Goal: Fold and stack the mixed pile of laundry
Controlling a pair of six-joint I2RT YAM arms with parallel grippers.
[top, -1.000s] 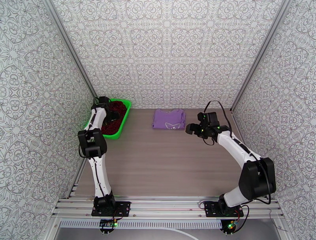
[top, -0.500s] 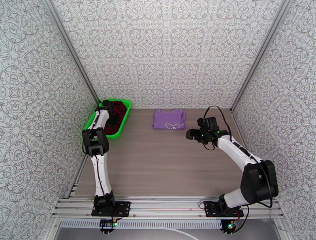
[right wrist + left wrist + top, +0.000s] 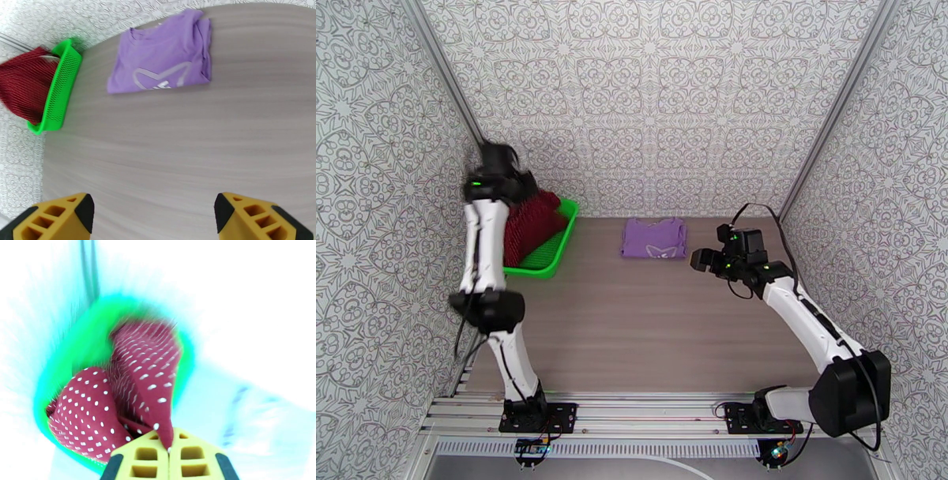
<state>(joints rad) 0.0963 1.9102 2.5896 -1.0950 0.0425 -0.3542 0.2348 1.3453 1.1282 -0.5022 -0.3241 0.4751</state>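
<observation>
Left pincer [image 3: 169,448] tight on red garment [image 3: 146,366] (over green basket [image 3: 545,256])

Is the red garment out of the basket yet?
Partly. The left tool is shut on the red garment and holds it up, but its lower end lies inside the green basket.

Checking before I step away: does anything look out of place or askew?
Nothing stands out. The red garment hangs from the shut left hand, partly out of the green basket; the purple T-shirt lies folded on the table.
</observation>
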